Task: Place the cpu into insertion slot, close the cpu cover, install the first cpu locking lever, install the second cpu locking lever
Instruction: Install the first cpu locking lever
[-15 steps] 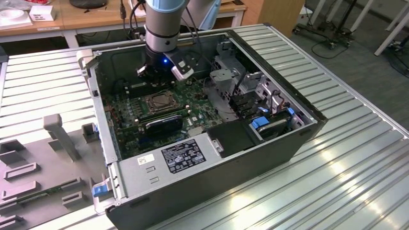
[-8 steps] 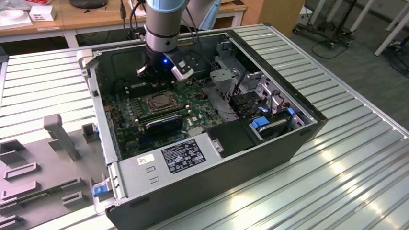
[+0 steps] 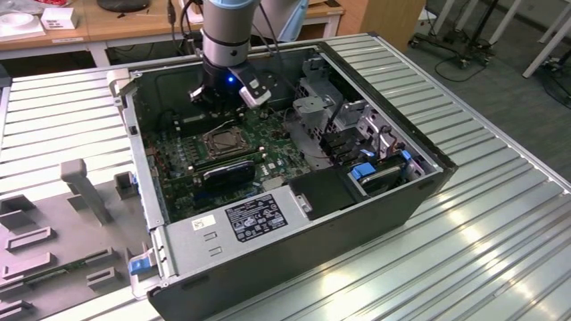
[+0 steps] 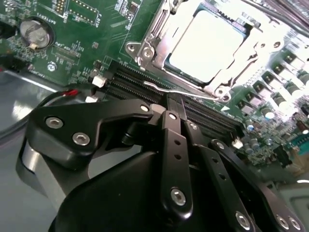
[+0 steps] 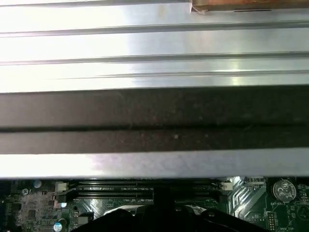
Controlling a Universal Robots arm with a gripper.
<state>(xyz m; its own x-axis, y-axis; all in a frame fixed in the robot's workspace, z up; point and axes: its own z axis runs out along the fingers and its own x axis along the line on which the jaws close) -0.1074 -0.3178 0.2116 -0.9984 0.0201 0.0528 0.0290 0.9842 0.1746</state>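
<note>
In the second wrist view the cpu (image 4: pixel 207 41) shows its bright silvery top inside the insertion slot (image 3: pixel 221 141). The cpu cover (image 4: pixel 253 55) lies flat around it as a silver frame. A thin silver locking lever (image 4: pixel 161 88) runs along the socket's edge nearest my gripper (image 4: pixel 176 104). The black fingers are pressed together with nothing between them, and their tips sit just beside that lever, over the memory slots. In the exterior view my gripper (image 3: pixel 216 100) hangs inside the open computer case, just behind the socket.
Black memory slots (image 4: pixel 140 84) run beside the socket, with a coin battery (image 4: pixel 34 31) and a red wire (image 4: pixel 70 92) further off. A black heatsink block (image 3: pixel 227 172) sits in front of the socket. The case wall (image 5: pixel 154 121) and drive cages (image 3: pixel 344 134) hem in the board.
</note>
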